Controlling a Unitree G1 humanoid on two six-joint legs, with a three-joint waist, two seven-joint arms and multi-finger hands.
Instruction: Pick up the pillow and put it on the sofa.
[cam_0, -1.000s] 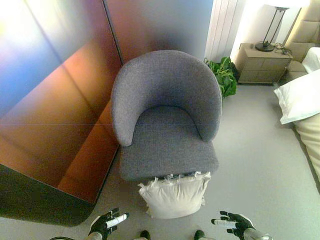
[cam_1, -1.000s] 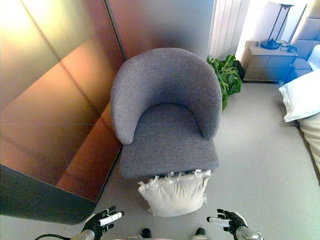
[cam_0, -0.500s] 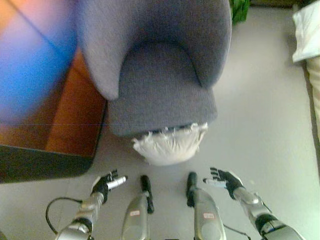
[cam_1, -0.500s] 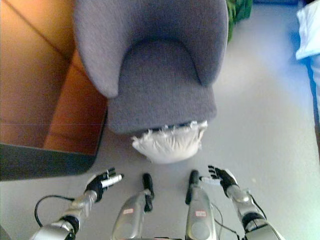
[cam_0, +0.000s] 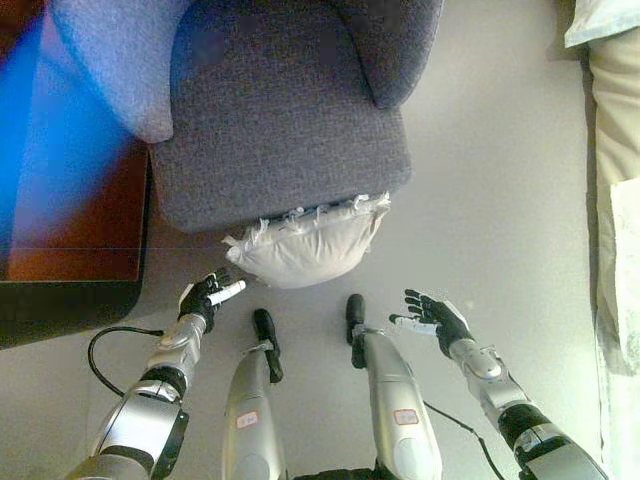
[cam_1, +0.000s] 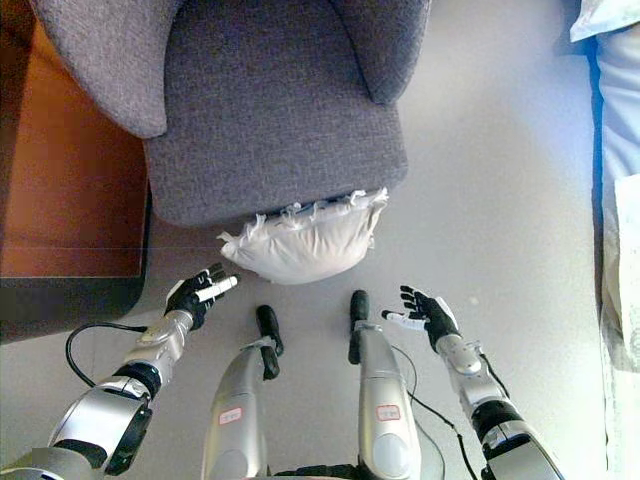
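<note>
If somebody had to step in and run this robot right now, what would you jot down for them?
Left hand: open, empty, low by the pillow's left end, not touching it.
Right hand: open, empty, to the right of the pillow, clear of it.
Pillow: white, on the floor, leaning against the front of the grey sofa chair.
Done: nothing lifted yet.
Left: bring both hands onto the pillow, pick it up, set it on the seat.

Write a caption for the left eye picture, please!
Both open hands flank a frilly white pillow against the grey fabric armchair.
</note>
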